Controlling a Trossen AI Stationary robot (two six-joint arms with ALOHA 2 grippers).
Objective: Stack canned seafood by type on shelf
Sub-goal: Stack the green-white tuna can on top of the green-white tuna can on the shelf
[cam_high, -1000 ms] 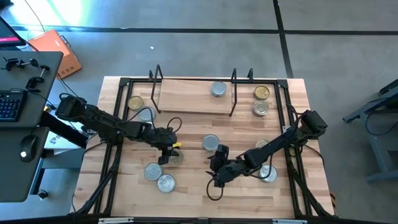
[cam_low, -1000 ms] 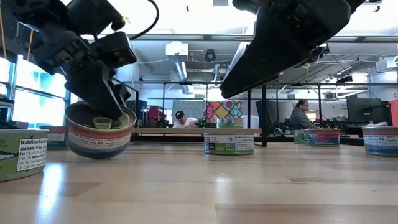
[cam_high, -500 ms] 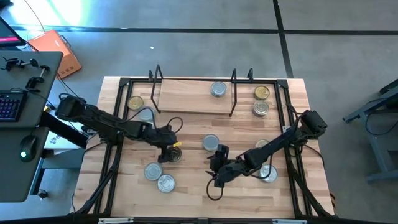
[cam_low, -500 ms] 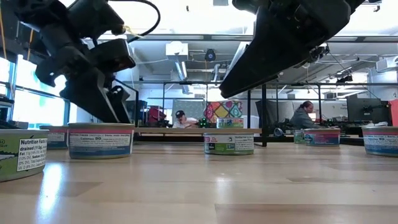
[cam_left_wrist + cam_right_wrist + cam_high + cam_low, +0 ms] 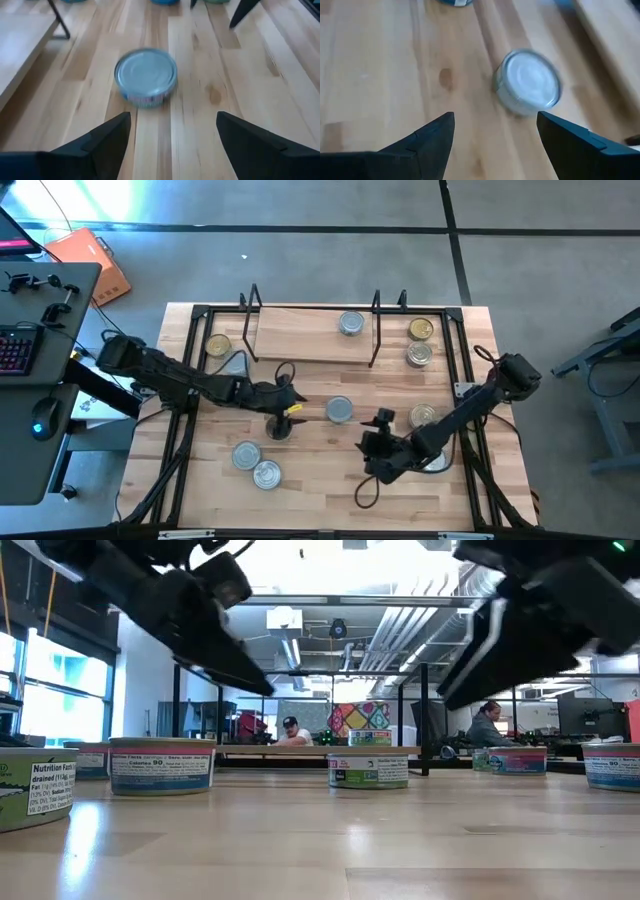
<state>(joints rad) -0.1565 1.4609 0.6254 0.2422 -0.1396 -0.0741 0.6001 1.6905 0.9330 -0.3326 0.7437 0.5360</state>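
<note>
Surface: butcher-block table (image 5: pixel 310 480), open-plan workshop behind, people seated far off.
Left jaws: left gripper (image 5: pixel 285 402) spread wide, empty, near table centre; silver-top tin (image 5: pixel 146 75) just ahead of it.
Right jaws: right gripper (image 5: pixel 377 442) parted, holding nothing, front-right; a silver tin (image 5: pixel 529 81) ahead.
Tins: scattered on the table; one silver tin (image 5: pixel 351 324) on the shelf (image 5: pixel 300 335), gold tin (image 5: pixel 421 330) beside it.
Handling: rigid, probably fairly heavy for size, smooth slippery wall. Pinch across the side wall, low and centred, keep level.
</note>
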